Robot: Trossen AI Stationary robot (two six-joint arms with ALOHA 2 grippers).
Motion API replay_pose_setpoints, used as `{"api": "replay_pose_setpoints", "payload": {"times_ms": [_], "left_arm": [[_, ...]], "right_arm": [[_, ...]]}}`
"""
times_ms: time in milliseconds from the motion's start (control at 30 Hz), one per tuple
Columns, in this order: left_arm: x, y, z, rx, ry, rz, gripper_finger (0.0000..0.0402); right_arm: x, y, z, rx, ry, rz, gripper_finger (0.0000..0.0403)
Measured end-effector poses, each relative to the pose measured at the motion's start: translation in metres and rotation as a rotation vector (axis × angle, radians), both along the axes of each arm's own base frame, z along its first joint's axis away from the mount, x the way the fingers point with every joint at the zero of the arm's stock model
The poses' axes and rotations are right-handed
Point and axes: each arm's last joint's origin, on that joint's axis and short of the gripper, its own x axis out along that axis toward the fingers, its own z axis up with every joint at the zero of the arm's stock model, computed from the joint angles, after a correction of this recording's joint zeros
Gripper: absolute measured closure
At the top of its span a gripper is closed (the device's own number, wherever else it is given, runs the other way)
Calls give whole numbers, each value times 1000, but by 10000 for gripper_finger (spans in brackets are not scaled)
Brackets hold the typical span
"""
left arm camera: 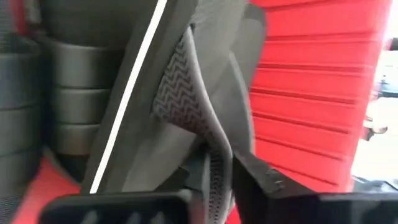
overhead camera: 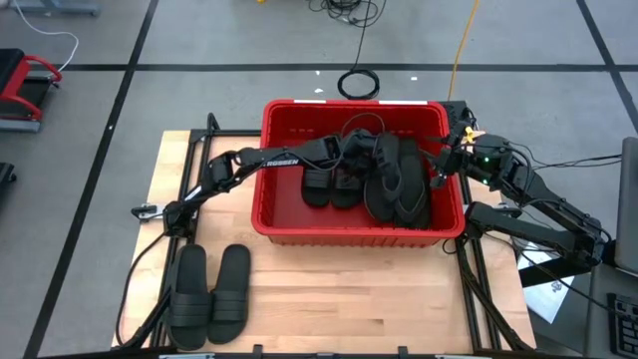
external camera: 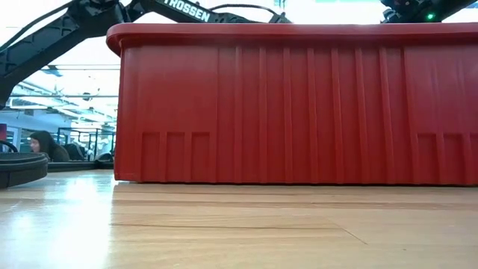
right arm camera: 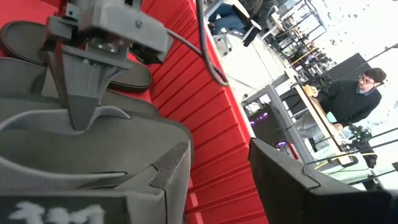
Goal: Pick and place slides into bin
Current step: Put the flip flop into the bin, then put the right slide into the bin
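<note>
the red bin (overhead camera: 289, 214) sits on the wooden table (overhead camera: 329, 299), toward its far edge and about midway between the side edges, and it already holds several black slides. two ribbed-strap slides (overhead camera: 331, 182) lie side by side near the bin's middle, and a pile of further slides, among them a thong-style flip-flop (overhead camera: 411, 184), fills its right half. outside the bin, a pair of ribbed-strap slides (overhead camera: 211, 294) lies side by side on the table near the near-left corner, just beside each other and a little apart from the bin wall. the left arm reaches from the table's left edge over the bin's rim, and the left hand (overhead camera: 371, 150) hangs inside the bin near its far wall, above the pile. in the left wrist view its fingers (left arm camera: 267, 180) stand close together around the thin strap of a slide (left arm camera: 186, 106) whose zigzag-patterned sole faces the camera; whether they grip the strap or have let go cannot be told. the right hand (overhead camera: 446, 160) is at the bin's right wall near its far right corner, its fingers (right arm camera: 171, 171) spread fairly wide with nothing between them, one finger beside a grey slide inside the bin. people sit in the room beyond the table.
</note>
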Motion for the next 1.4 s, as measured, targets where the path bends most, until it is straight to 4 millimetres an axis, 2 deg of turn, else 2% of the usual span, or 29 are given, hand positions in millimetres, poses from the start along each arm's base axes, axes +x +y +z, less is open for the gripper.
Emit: {"api": "replay_pose_setpoints", "payload": {"times_ms": [333, 567, 733, 1400], "left_arm": [[2, 0, 7, 33, -55, -26, 205], [1, -3, 18, 82, -77, -54, 142], [-1, -5, 25, 97, -89, -56, 129], [-8, -11, 34, 56, -47, -40, 128]], "right_arm": [[0, 0, 0, -18, 15, 8, 248], [0, 0, 0, -17, 15, 7, 248], [0, 0, -1, -13, 20, 7, 248], [-1, 1, -4, 27, 35, -2, 248]]}}
